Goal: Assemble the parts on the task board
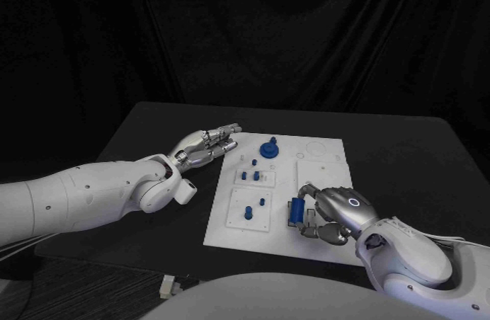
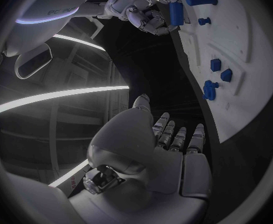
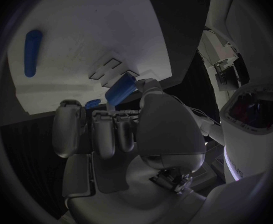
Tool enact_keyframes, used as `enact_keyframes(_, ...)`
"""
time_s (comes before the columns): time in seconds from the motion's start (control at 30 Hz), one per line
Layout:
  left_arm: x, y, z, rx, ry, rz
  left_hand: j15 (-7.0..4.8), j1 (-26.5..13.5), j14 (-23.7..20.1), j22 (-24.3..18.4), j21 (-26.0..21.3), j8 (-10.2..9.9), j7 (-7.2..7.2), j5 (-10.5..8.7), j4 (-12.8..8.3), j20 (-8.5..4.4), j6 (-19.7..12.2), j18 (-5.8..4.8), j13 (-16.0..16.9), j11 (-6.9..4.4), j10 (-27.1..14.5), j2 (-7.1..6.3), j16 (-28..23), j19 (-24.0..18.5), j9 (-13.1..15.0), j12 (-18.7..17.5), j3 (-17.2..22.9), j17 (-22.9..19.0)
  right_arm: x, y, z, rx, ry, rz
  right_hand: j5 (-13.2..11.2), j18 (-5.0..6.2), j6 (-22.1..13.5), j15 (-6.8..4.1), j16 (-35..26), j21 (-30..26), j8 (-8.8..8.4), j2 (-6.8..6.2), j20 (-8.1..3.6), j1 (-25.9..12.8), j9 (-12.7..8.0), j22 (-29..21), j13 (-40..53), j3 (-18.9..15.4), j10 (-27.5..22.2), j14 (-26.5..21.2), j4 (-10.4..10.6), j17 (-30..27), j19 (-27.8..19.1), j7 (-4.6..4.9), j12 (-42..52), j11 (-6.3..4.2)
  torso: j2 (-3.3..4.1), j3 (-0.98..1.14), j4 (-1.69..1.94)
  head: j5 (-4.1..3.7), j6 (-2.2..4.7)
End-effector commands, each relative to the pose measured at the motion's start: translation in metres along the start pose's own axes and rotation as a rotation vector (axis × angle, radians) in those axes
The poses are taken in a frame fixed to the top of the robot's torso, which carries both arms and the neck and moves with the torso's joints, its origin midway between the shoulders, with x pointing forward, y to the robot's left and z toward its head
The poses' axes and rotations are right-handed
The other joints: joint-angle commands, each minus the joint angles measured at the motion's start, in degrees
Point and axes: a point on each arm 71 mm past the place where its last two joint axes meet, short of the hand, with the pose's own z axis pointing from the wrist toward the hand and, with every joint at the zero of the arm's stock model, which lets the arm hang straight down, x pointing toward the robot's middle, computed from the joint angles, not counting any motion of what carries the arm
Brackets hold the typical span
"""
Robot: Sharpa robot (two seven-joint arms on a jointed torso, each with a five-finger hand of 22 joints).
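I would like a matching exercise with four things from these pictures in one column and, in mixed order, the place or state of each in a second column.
1. left hand
2. right hand
3. round blue part
4. task board

a. white plate, middle of the table
b. holds a blue cylinder
c. stands at the board's far end
d. holds nothing, beside the board's far left corner

Pairs: 1-d, 2-b, 3-c, 4-a
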Motion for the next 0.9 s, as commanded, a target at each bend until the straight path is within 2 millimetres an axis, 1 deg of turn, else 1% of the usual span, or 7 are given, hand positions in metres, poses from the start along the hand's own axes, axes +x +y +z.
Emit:
enact_keyframes(0.03,0.0015,-0.0082,-0.0002,0.119,0.007,-0.008,0.29,0.4,0.0,0.1,0.3,0.1,0.22,0.30,0.0,0.53,0.0,0.95,0.1,0.56,0.0,0.02,-0.2,0.0,0.0,0.3,0.2,-0.1,0.0035,0.0011,-0.0002,-0.009,0.041,-0.006,0.2,-0.01,2.3,-0.23,0.2,0.1,-0.35,-0.02,0.13,-0.7,0.0,10.9,15.1,1.4,6.0,5.7,1.2,13.8,0.2,-2.17,0.2,-0.07,0.02,0.01,0.04,-0.03,0.00)
enact_keyframes(0.57,0.0017,-0.0078,-0.0005,0.116,0.008,-0.010,0.32,0.4,0.0,0.1,0.3,0.1,0.24,0.30,0.0,0.54,0.1,0.95,0.1,0.63,0.0,0.08,-0.2,0.0,0.0,0.3,0.3,-0.1,0.0064,0.0019,0.0015,-0.014,0.072,-0.017,-1.1,0.03,1.7,-0.14,0.1,-0.1,-1.38,-0.32,0.20,-0.8,-1.6,10.9,15.1,2.2,6.0,5.7,1.1,13.7,0.1,-2.01,0.2,0.05,0.08,0.00,0.00,-0.04,0.00)
enact_keyframes(0.67,0.0017,-0.0077,-0.0005,0.116,0.008,-0.010,0.32,0.4,0.0,0.1,0.3,0.1,0.24,0.30,0.0,0.54,0.1,0.95,0.1,0.63,0.0,0.08,-0.2,0.0,0.0,0.3,0.3,-0.1,0.0069,0.0015,0.0015,-0.011,0.078,-0.021,-1.3,0.04,1.0,0.00,0.1,-0.2,-2.50,-0.43,0.33,-1.2,-2.9,10.8,15.1,2.6,6.0,5.7,1.1,13.6,0.0,-1.77,0.2,0.22,0.07,-0.01,0.00,-0.04,0.00)
enact_keyframes(0.7,0.0018,-0.0077,-0.0005,0.116,0.009,-0.010,0.32,0.4,0.0,0.1,0.3,0.1,0.24,0.30,0.0,0.54,0.1,0.95,0.1,0.63,0.0,0.08,-0.2,0.0,0.0,0.3,0.3,-0.1,0.0071,0.0013,0.0016,-0.009,0.080,-0.022,-1.7,0.05,0.1,0.12,0.0,-0.3,-3.69,-0.53,0.45,-1.3,-4.1,10.8,15.1,3.0,6.0,5.6,1.1,13.5,0.0,-1.56,0.2,0.39,0.08,-0.01,0.00,-0.04,0.00)
enact_keyframes(0.77,0.0020,-0.0077,-0.0004,0.116,0.009,-0.011,0.32,0.4,0.0,0.1,0.3,0.1,0.24,0.30,0.0,0.54,0.1,0.95,0.1,0.63,0.0,0.08,-0.2,0.0,0.0,0.3,0.3,-0.1,0.0074,0.0010,0.0016,-0.007,0.085,-0.024,-1.9,0.08,-0.1,0.20,0.0,-0.4,-4.34,-0.64,0.52,-1.3,-4.8,10.8,15.1,3.2,6.0,5.6,1.1,13.4,-0.1,-1.47,0.2,0.45,0.05,0.00,0.00,-0.06,0.00)
enact_keyframes(0.8,0.0020,-0.0076,-0.0004,0.116,0.009,-0.011,0.32,0.4,0.0,0.1,0.3,0.1,0.24,0.30,0.0,0.54,0.1,0.95,0.1,0.63,0.0,0.08,-0.2,0.0,0.0,0.3,0.3,-0.1,0.0075,0.0009,0.0016,-0.006,0.086,-0.025,-2.2,0.12,-1.5,0.43,0.0,-0.5,-6.27,-0.82,0.69,-1.4,-6.6,10.7,15.1,3.5,6.0,5.6,1.1,13.3,-0.2,-1.14,0.2,0.72,0.05,0.00,0.00,-0.04,0.00)
enact_keyframes(0.9,0.0021,-0.0076,-0.0004,0.116,0.009,-0.011,0.32,0.4,0.0,0.1,0.3,0.1,0.24,0.30,0.0,0.54,0.1,0.95,0.1,0.63,0.0,0.08,-0.2,0.0,0.0,0.3,0.3,-0.1,0.0080,0.0007,0.0017,-0.003,0.092,-0.028,-2.6,0.15,-2.2,0.54,-0.1,-0.7,-7.76,-1.05,0.85,-1.4,-8.1,10.7,15.1,3.8,6.0,5.6,1.1,13.3,-0.2,-0.92,0.2,0.83,0.04,-0.01,0.01,-0.03,0.00)
